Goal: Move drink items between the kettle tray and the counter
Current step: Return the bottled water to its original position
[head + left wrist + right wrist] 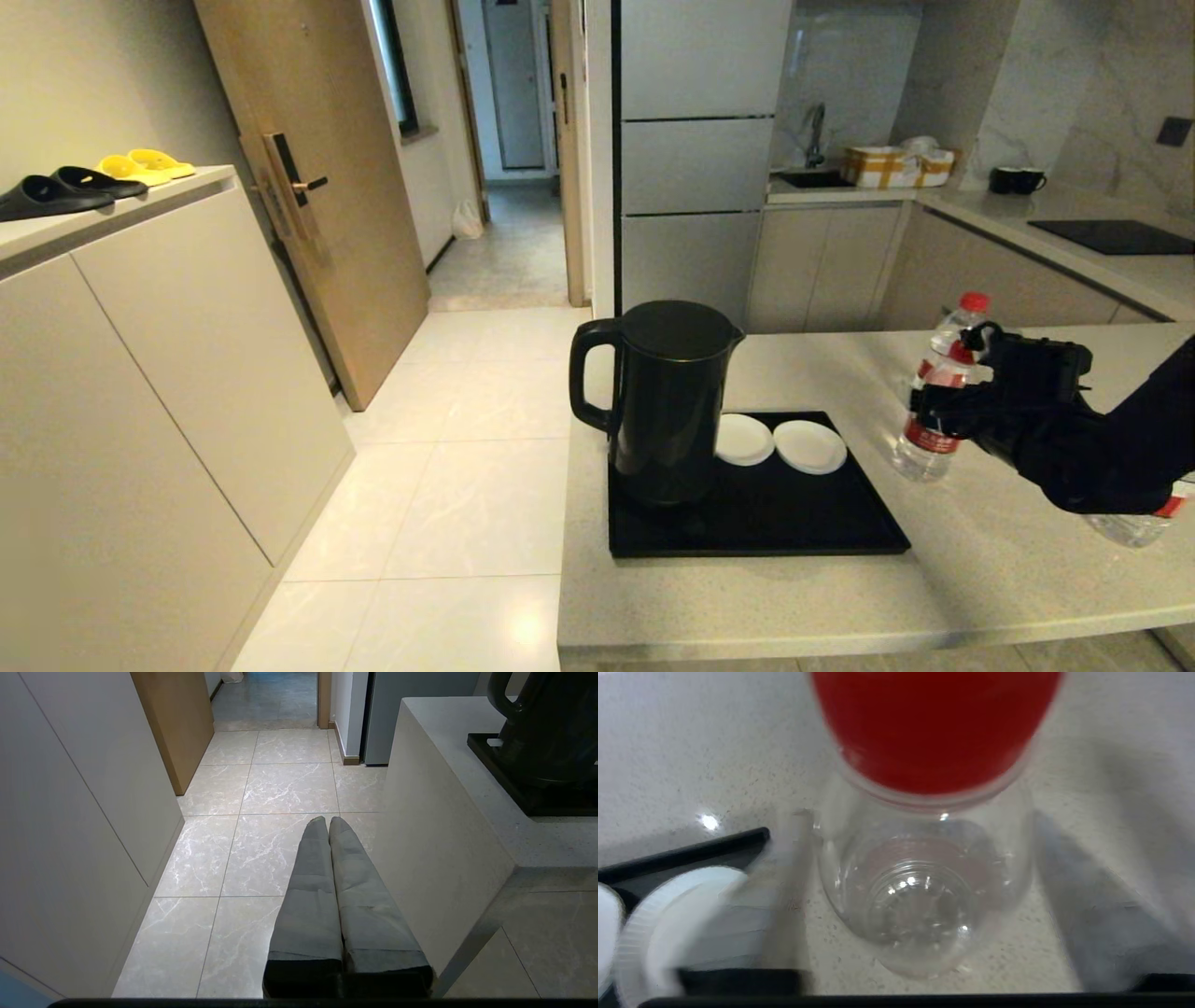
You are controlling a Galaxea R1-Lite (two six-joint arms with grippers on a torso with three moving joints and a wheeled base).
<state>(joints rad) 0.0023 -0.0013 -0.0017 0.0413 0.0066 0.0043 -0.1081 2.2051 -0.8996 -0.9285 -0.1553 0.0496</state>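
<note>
A clear water bottle [945,369] with a red cap stands slightly tilted just right of the black kettle tray [794,523], its base on the beige counter [934,597]. My right gripper [934,406] is open around its labelled middle. In the right wrist view I look down on the bottle [924,896] past its red cap, with an open finger [789,882] on each side. A second bottle [1134,525] stands on the counter, mostly hidden under my right arm. The third bottle stands just behind the first. My left gripper [327,820] hangs shut and empty over the floor beside the counter's end.
A black kettle [667,401] stands on the tray's left half, and two white discs [810,446] lie at its back. The tray's front right is bare. A cabinet with slippers [93,182] lines the left. Black mugs [1018,179] and a cooktop [1116,236] are on the far worktop.
</note>
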